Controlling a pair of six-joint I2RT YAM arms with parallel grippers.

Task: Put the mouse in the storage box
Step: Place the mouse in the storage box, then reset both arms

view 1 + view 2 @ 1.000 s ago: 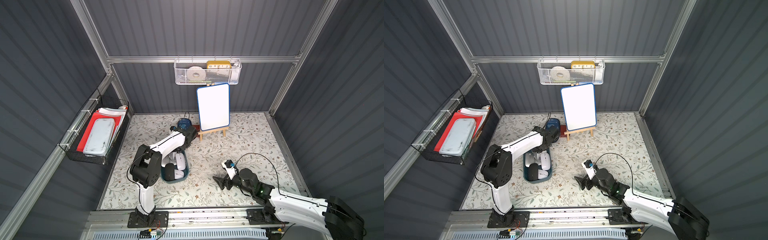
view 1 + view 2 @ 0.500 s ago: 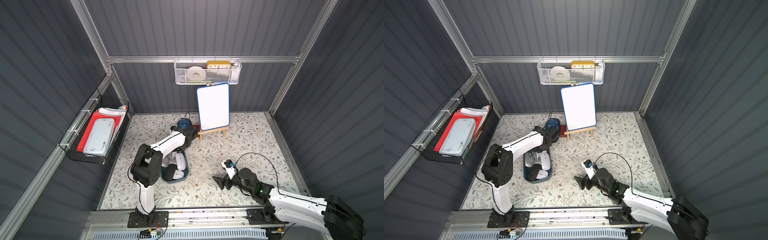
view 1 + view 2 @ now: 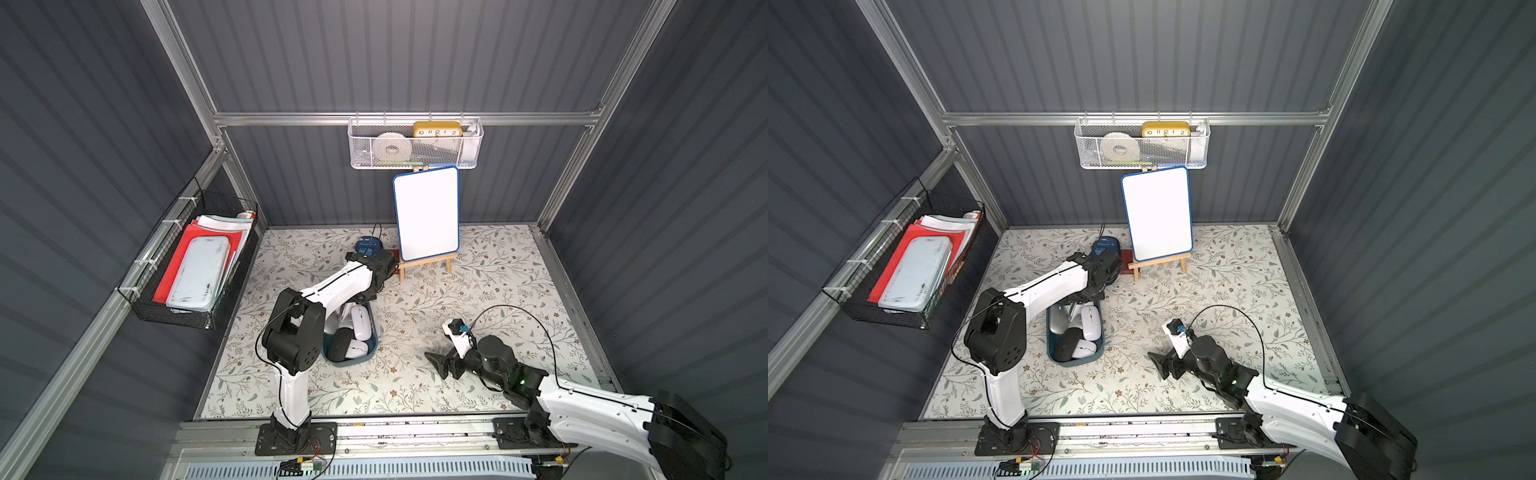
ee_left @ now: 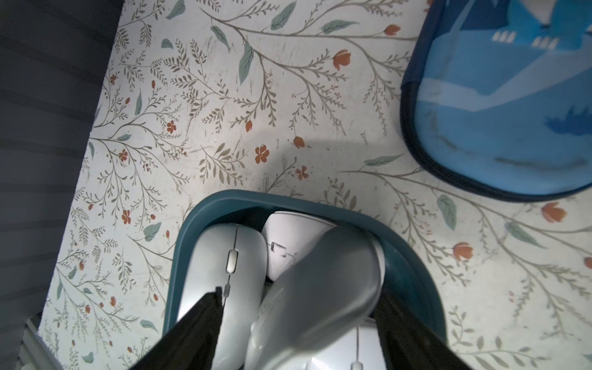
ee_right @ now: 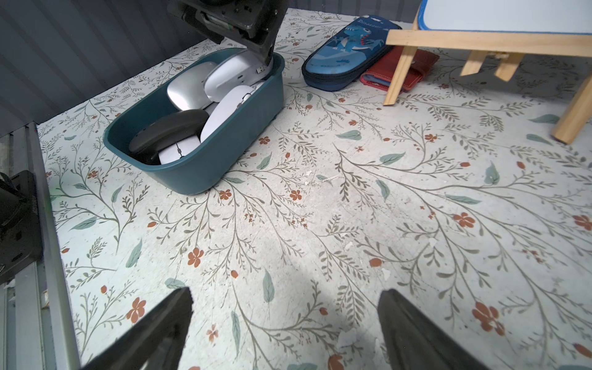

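The dark teal storage box (image 3: 374, 345) (image 5: 224, 150) sits left of centre on the floral table and holds several mice, silver, white and black. My left gripper (image 4: 301, 294) (image 5: 266, 61) hangs over the box's far end with its fingers spread. A silver mouse (image 4: 320, 288) (image 5: 234, 77) lies loose and tilted between them, blurred, resting on the other mice inside the rim (image 4: 224, 195). In both top views the left arm hides that end of the box. My right gripper (image 5: 285, 293) (image 3: 442, 363) is open and empty, low over bare table right of the box.
A blue dinosaur pencil case (image 5: 346, 54) and a red wallet (image 5: 400, 69) lie just behind the box. A whiteboard on a wooden easel (image 3: 426, 216) stands at the back. A white mesh basket (image 3: 415, 145) hangs on the rear wall, a black wire basket (image 3: 195, 266) on the left wall.
My left gripper's jaws have spread apart over the box, and the silver mouse has come loose between them. The right arm has not moved.
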